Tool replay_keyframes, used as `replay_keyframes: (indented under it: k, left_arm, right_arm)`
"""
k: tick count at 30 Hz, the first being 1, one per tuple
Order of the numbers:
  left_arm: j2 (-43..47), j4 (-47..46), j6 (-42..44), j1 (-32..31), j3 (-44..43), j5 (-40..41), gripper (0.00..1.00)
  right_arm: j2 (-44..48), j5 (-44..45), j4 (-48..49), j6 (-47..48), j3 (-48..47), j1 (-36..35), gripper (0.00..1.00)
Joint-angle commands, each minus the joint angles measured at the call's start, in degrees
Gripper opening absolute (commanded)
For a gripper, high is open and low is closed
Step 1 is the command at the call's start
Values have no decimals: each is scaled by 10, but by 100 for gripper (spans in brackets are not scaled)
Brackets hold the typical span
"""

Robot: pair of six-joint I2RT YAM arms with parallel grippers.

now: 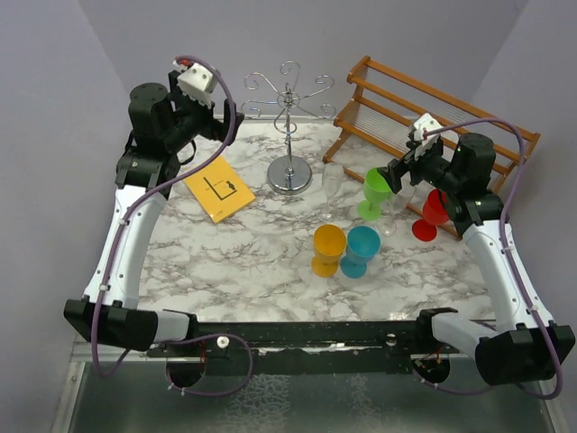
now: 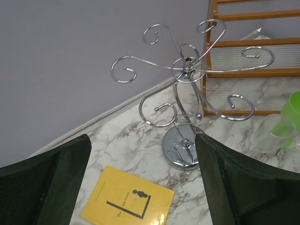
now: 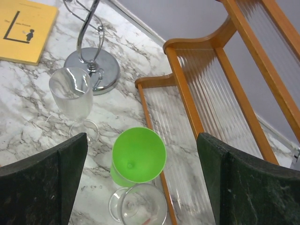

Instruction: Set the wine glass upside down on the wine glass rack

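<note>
The chrome wine glass rack (image 1: 289, 135) stands on its round base (image 2: 180, 147) at the back middle of the marble table, with nothing hanging from its scroll arms (image 2: 187, 70). A green wine glass (image 3: 138, 154) stands upright by the wooden rack, with one clear wine glass (image 3: 71, 96) to its left and another (image 3: 138, 206) just in front. My right gripper (image 3: 141, 140) hovers open over the green glass, its fingers well apart from the glass. My left gripper (image 2: 142, 140) is open and empty, raised at the back left and facing the chrome rack.
A brown wooden slatted rack (image 1: 433, 108) fills the back right corner. Red (image 1: 431, 216), orange (image 1: 327, 250) and blue (image 1: 361, 251) glasses stand upright on the table. A yellow booklet (image 1: 219, 189) lies left of the chrome base. Grey walls close in the back and sides.
</note>
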State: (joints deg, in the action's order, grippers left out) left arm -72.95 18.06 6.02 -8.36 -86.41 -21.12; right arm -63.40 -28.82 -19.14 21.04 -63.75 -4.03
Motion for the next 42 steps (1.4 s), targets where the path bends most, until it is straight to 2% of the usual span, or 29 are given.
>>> replay_keyframes:
  k: [1, 6, 9, 12, 19, 25, 31, 36, 42]
  left_arm:
    - [-65, 11, -13, -53, -98, -3, 95]
    - [-155, 17, -79, -112, -196, 59, 93]
    - [-207, 24, -89, -151, -261, 118, 90]
    - [-261, 27, -98, -177, -308, 172, 84]
    - [-341, 9, -133, -193, -359, 228, 71]
    - [-373, 5, -134, -197, -370, 255, 62]
    - [-382, 2, -126, -198, -359, 257, 42]
    - [-380, -5, -97, -198, -351, 267, 30]
    - [-359, 10, -62, -197, -337, 266, 2]
  right_arm:
    - [12, -55, 56, -13, 24, -3, 100]
    - [20, -45, 54, -23, 36, -3, 100]
    - [24, -45, 53, -24, 40, -3, 100]
    - [26, -47, 57, -26, 46, -3, 100]
    - [32, -57, 59, -29, 56, -3, 100]
    - [31, -61, 61, -28, 60, -3, 100]
    - [29, -65, 62, -27, 64, -3, 100]
    - [28, -71, 62, -28, 65, -3, 100]
    - [27, -73, 60, -28, 64, -3, 100]
